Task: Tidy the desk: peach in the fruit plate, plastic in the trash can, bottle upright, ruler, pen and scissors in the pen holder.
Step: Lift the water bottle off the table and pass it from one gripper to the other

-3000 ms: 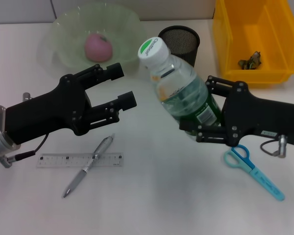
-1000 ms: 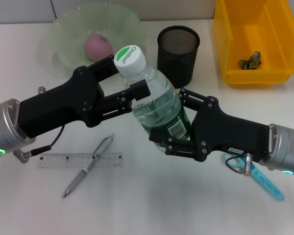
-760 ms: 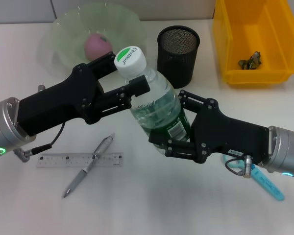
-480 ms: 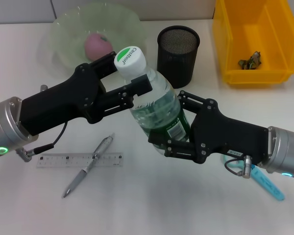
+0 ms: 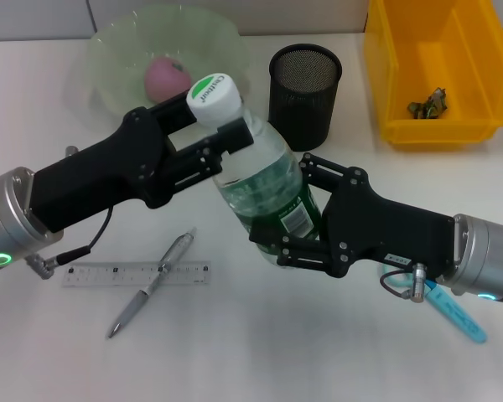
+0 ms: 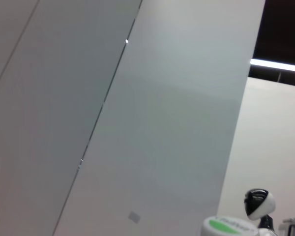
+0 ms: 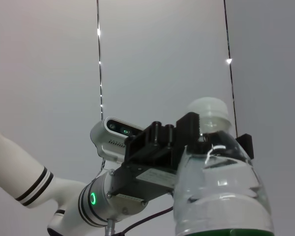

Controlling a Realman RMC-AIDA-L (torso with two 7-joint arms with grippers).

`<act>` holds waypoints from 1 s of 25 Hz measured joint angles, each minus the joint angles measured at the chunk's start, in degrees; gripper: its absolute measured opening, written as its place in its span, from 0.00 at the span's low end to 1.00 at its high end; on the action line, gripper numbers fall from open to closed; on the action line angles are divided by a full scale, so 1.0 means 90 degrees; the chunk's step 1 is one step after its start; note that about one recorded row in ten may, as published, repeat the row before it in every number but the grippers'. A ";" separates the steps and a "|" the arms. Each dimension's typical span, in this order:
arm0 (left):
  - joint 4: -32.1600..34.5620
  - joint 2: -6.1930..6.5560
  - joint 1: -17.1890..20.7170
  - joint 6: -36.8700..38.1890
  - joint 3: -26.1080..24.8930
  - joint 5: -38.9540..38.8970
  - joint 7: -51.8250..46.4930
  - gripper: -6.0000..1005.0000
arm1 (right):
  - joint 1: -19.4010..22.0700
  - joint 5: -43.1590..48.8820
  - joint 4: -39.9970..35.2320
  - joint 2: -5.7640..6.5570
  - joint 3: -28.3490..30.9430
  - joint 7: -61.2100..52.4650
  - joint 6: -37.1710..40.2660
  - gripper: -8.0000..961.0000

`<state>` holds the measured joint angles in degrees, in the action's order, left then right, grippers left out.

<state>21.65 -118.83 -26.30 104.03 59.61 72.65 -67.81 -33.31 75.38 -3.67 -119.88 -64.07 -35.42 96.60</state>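
Head view: both grippers, left [image 5: 208, 134] and right [image 5: 287, 224], clamp bottle [image 5: 264, 180]; scissors [image 5: 453, 311] mostly hidden.

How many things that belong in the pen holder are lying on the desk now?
3. The ruler lies near the front, left of centre; the pen lies across it; the scissors lie on the right, partly hidden by the right arm.

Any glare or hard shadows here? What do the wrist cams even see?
Head view: even light, a soft shadow under the pen, small highlights on the bottle. Left wrist view: mostly wall panels, a bright light strip, only the bottle's cap showing. Right wrist view: bottle against plain wall, no glare.
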 joint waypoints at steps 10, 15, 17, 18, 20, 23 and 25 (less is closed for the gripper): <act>-0.0038 0.0007 -0.0005 -0.0066 0.0033 -0.0148 -0.0044 0.44 | -0.0010 0.0000 -0.0003 0.0000 0.0001 0.0000 -0.0020 0.79; -0.0043 -0.0001 -0.0017 -0.0069 0.0039 -0.0153 -0.0004 0.44 | -0.0053 0.0000 0.0004 -0.0001 0.0000 0.0000 -0.0052 0.79; -0.0044 -0.0001 -0.0017 -0.0069 0.0035 -0.0152 -0.0004 0.44 | -0.0055 0.0000 0.0004 -0.0001 0.0000 0.0000 -0.0057 0.79; -0.0044 -0.0001 -0.0018 -0.0068 0.0018 -0.0145 -0.0003 0.44 | -0.0058 0.0000 0.0005 0.0000 0.0000 0.0000 -0.0060 0.79; -0.0049 0.0002 -0.0017 -0.0067 0.0011 -0.0143 -0.0003 0.44 | -0.0062 0.0000 0.0006 0.0000 0.0001 0.0000 -0.0060 0.79; -0.0069 0.0008 -0.0017 -0.0064 0.0000 -0.0146 0.0000 0.44 | -0.0085 0.0001 0.0008 0.0000 0.0001 -0.0009 -0.0071 0.79; -0.0071 0.0009 -0.0017 -0.0064 -0.0001 -0.0151 0.0000 0.44 | -0.0098 0.0002 0.0009 0.0000 0.0001 -0.0024 -0.0074 0.79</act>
<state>21.02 -118.75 -26.46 103.46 59.60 71.30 -67.81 -34.19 75.40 -3.59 -119.88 -64.07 -35.63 95.94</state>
